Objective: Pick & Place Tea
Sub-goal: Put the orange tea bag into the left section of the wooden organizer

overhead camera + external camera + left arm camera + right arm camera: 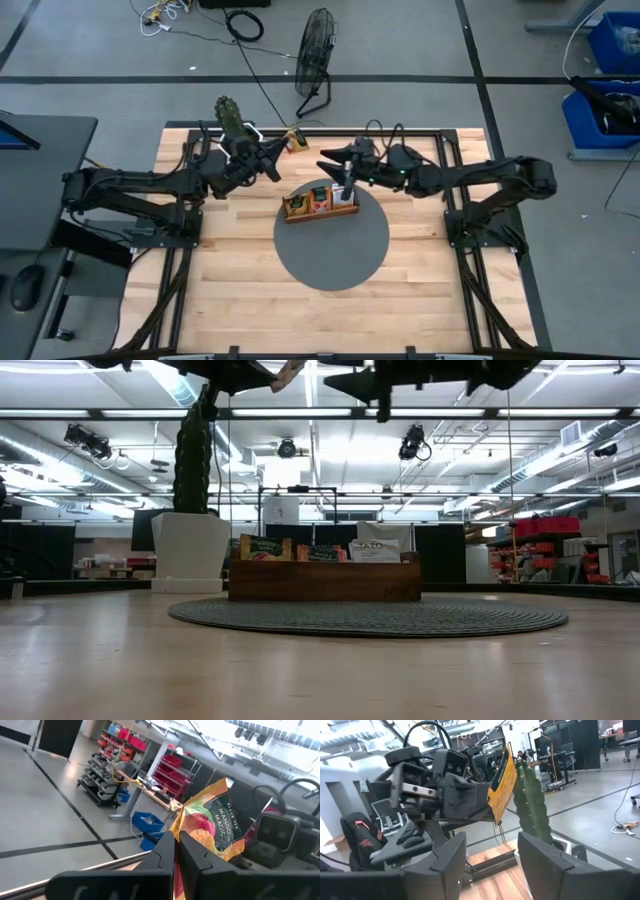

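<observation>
An orange mango tea sachet [210, 822] is pinched between the pressed-together fingers of the left gripper [176, 851], held in the air above the bench's far edge, left of the wooden tray [320, 203]. In the tray, which stands at the far rim of the round grey mat [335, 250], several more sachets stand upright, a white one [378, 550] toward its right end. The right gripper [490, 852] hangs with fingers spread above the tray's right end, facing the held sachet; nothing is seen between them. A potted cactus [229, 113] stands at the bench's far left. The step appears to be handing the sachet to the right gripper; it is judged best kept upright, and released only once the right fingers hold it.
</observation>
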`<control>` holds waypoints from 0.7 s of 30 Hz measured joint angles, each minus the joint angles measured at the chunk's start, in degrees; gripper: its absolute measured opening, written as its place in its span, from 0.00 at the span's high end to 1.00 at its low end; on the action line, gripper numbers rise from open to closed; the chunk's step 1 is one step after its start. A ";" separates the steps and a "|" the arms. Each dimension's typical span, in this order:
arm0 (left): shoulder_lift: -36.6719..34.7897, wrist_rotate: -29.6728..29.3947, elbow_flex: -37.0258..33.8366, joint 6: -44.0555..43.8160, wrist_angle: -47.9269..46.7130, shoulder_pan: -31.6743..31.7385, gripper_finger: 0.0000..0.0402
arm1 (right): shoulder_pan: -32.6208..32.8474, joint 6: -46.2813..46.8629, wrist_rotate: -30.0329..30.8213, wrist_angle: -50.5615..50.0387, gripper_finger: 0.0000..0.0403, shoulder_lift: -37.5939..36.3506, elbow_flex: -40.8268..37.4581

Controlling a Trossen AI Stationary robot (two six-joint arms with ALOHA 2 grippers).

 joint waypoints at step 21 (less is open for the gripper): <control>-0.11 1.05 0.05 0.02 2.18 -0.15 0.98 | -0.09 2.75 0.45 -2.88 0.57 10.56 13.10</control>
